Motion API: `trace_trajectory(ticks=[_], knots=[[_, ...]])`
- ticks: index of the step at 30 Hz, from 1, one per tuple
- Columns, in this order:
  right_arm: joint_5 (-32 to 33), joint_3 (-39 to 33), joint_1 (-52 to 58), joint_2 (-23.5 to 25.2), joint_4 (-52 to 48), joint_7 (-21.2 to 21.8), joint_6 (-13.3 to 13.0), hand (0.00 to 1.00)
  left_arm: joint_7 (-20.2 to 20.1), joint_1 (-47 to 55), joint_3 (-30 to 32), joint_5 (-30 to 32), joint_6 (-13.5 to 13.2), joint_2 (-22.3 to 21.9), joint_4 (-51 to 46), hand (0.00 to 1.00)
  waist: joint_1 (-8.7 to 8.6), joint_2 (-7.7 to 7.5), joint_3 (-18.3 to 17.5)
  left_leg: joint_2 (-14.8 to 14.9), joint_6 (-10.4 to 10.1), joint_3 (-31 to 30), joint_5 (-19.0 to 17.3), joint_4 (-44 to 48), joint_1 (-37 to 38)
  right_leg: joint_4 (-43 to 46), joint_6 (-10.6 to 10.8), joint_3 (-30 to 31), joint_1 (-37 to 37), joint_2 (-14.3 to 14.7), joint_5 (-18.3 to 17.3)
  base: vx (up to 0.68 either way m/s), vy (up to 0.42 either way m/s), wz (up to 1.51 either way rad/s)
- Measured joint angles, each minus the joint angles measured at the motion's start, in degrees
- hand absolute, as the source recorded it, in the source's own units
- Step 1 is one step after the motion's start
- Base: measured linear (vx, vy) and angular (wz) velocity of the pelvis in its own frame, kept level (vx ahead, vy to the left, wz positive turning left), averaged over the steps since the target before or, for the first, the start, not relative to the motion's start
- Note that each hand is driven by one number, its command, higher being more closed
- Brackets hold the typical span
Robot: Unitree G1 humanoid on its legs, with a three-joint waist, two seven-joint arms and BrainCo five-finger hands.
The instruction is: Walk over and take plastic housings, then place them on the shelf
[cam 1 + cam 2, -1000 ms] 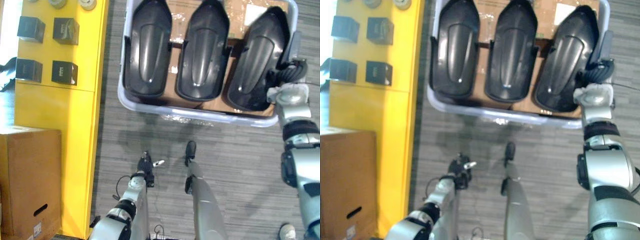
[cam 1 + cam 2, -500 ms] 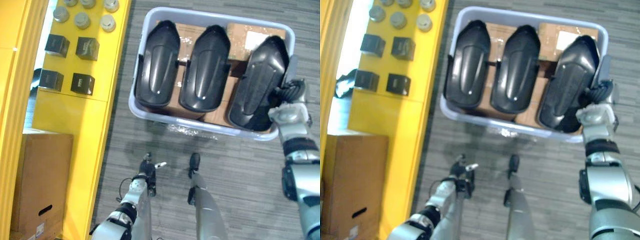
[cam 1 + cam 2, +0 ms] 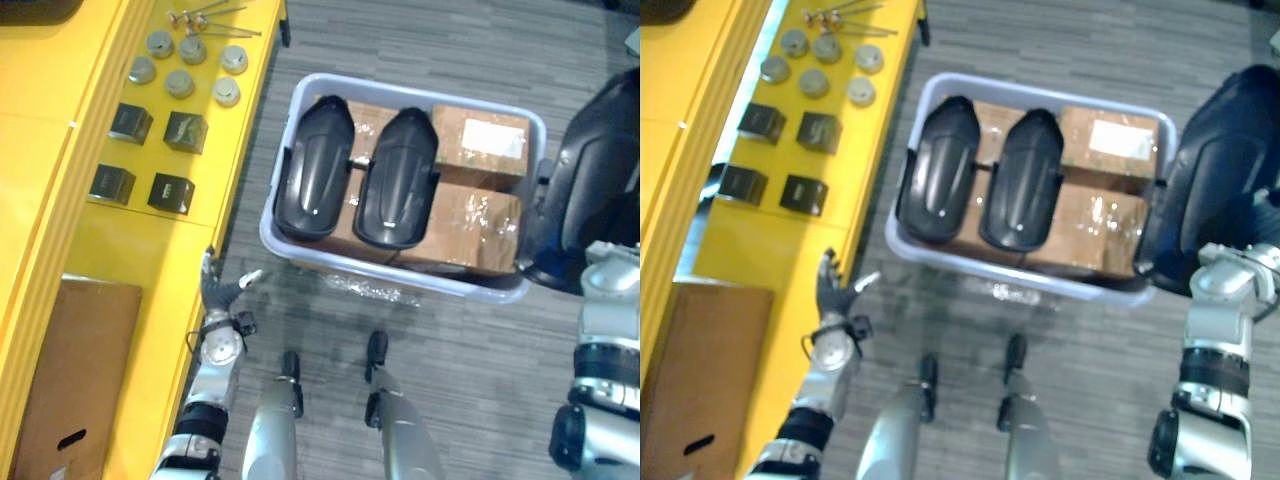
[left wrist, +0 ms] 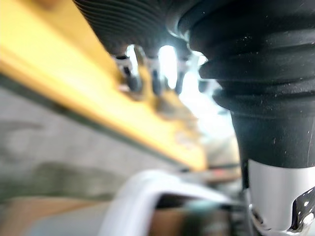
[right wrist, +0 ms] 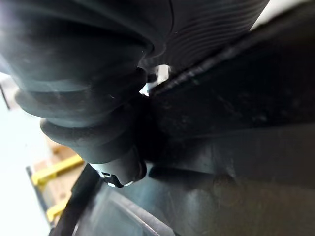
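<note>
- Right hand (image 5: pixel 88 73) first: its dark ribbed cover sits tight against a black plastic housing (image 3: pixel 590 170), and we cannot tell what grip it has, since the shell hides the rest.
- That housing stands at the right of the eye views, above the silver wrist and overlapping the right rim of the pale tub (image 3: pixel 450 284).
- Its long axis runs away from us, leaning a little to the right; the narrower rounded end points far and the broad end sits nearest the wrist.
- Left hand (image 3: pixel 218 296) is low on our left, open with its fingers straight and the thumb spread, just beside the edge of the yellow shelf (image 3: pixel 60 120).
- Inside the tub, two more housings (image 3: pixel 312 170) lie side by side in the left part, long axes also running away from us, rounded ends far.
- They rest on wrapped cardboard boxes (image 3: pixel 480 140), which show bare in the tub's right part.
- The tub stands on a wrapped carton above the grey striped floor (image 3: pixel 470 370).
- On the shelf we see small black boxes (image 3: pixel 184 131) and grey round pieces (image 3: pixel 180 82) beyond them.
- A brown carton (image 3: pixel 70 380) sits at our near left.
</note>
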Motion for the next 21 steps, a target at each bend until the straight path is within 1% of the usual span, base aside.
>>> trace_trajectory(ticks=[1,2,4,5,6,7,8,9,10,12,13,15,18,19,21], knots=[[-0.13,-0.59,1.66,0.45,-1.49,-0.40,0.44,1.00,0.17,0.72,-0.85,0.87,-0.03,0.44,-3.70,0.00,-0.07,0.00,-0.01,-0.17,-0.04,-0.66,0.03,-0.53,0.87,-0.01,0.03,-0.36,0.96,-0.06,-0.31,0.02,-0.008,0.22],[-0.49,-0.81,2.59,0.68,-2.43,-0.66,0.48,1.00,0.12,0.96,-1.33,0.99,-0.06,0.51,-5.31,0.00,-0.06,-0.07,-0.15,-0.24,-0.05,-0.89,0.04,-0.61,1.06,-0.01,0.02,-0.50,1.24,-0.07,-0.40,0.00,0.001,0.16],[-2.58,-0.73,4.28,2.21,-6.33,-0.87,0.53,1.00,-0.20,2.26,-2.51,1.03,-0.11,0.47,-10.74,0.00,-0.10,-1.08,-0.86,-0.65,-0.01,-0.95,0.55,-1.62,1.50,-0.27,0.02,-0.59,1.38,-0.35,-0.41,0.00,0.002,0.08],[-3.18,-0.70,4.62,2.52,-7.34,-0.90,0.54,1.00,-0.37,2.48,-3.17,1.02,-0.11,0.48,-11.59,0.00,-0.11,-1.13,-0.89,-0.71,0.00,-1.02,0.58,-1.70,1.77,-0.44,0.03,-0.66,1.76,-0.37,-0.39,0.02,0.008,0.09],[-4.68,-0.34,5.11,3.18,-9.20,-0.92,0.65,1.00,-1.26,3.07,-4.37,0.68,-0.09,0.44,-13.11,0.00,-0.25,-1.18,-0.91,-0.82,0.00,-1.21,0.58,-1.83,2.65,-0.98,0.07,-0.91,2.90,-0.43,-0.35,0.03,0.021,0.11],[-6.28,0.37,5.67,3.84,-11.07,-0.92,0.80,1.00,-2.47,3.84,-5.69,0.26,-0.08,0.36,-14.68,0.00,-0.63,-1.18,-1.78,-1.02,0.00,-1.49,0.58,-2.27,3.13,-1.40,0.08,-1.31,3.54,-0.58,-0.35,0.03,0.025,0.14],[-7.18,0.74,6.11,4.07,-12.12,-0.92,0.86,1.00,-3.12,4.21,-6.29,-0.02,-0.08,0.34,-15.58,0.00,-0.79,-1.17,-2.42,-1.14,0.04,-1.68,0.61,-2.38,3.11,-1.64,0.09,-1.50,3.67,-0.66,-0.34,0.03,0.031,0.18],[-8.58,2.09,6.33,4.35,-13.92,-0.96,1.09,1.00,-4.48,4.61,-7.21,-0.74,-0.10,0.42,-17.24,0.00,-1.43,-1.17,-2.88,-1.32,0.04,-2.11,0.61,-2.42,3.67,-2.27,0.21,-1.85,4.73,-0.70,-0.25,0.04,0.026,0.13],[-9.30,2.80,6.34,4.49,-14.66,-0.99,1.17,1.00,-5.21,4.55,-7.83,-1.63,-0.12,0.47,-17.76,0.00,-1.56,-1.25,-2.96,-1.36,0.05,-2.18,0.59,-2.45,4.13,-2.50,0.24,-1.90,5.32,-0.70,-0.23,0.04,0.036,0.08],[-12.01,6.14,6.32,5.62,-17.73,-0.98,1.35,1.00,-8.64,3.61,-11.05,-7.92,-0.14,0.65,-18.42,0.00,-1.70,-1.52,-4.59,-1.64,0.08,-2.10,0.56,-2.78,4.91,-3.61,0.61,-1.79,6.28,-0.81,0.09,0.01,0.041,-0.01],[-12.78,7.06,6.30,6.02,-18.44,-0.96,1.32,1.00,-9.63,3.10,-12.20,-9.61,-0.13,0.83,-18.44,0.00,-1.70,-1.55,-5.02,-1.69,0.09,-2.08,0.56,-2.85,4.90,-3.82,0.68,-1.76,6.33,-0.83,0.17,0.00,0.040,0.01],[-15.93,10.56,6.08,7.97,-20.78,-0.73,0.58,1.00,-13.66,-0.21,-17.16,-16.40,0.11,1.74,-18.44,0.00,-1.71,-1.62,-5.29,-1.80,0.17,-2.01,0.51,-2.79,5.27,-4.66,0.84,-1.67,7.12,-0.82,0.73,-0.01,0.038,-0.01],[-18.08,14.36,5.49,10.77,-23.21,-0.51,-0.66,1.00,-16.61,-5.04,-22.96,-19.85,0.88,2.36,-18.08,0.00,-1.74,-1.66,-5.31,-1.80,0.47,-1.23,0.11,-1.90,4.67,-6.03,0.85,-0.85,7.12,-0.78,1.91,-0.04,0.050,-0.12],[-18.17,15.05,5.32,11.26,-23.56,-0.50,-0.84,1.00,-16.80,-5.87,-23.94,-19.96,0.99,2.15,-17.63,0.00,-1.75,-1.65,-5.31,-1.80,0.54,-0.95,-0.02,-1.65,4.63,-6.17,0.95,-0.48,7.10,-0.79,2.05,-0.06,0.074,-0.20],[-19.20,16.85,4.96,13.44,-25.67,-0.50,-1.37,1.00,-17.10,-9.21,-26.43,-19.51,2.32,0.28,-14.64,0.00,-2.51,-1.63,-5.33,-1.86,0.79,-0.72,-0.40,-0.99,4.38,-6.28,1.16,-0.14,7.10,-0.88,2.28,-0.05,0.069,-0.08]])
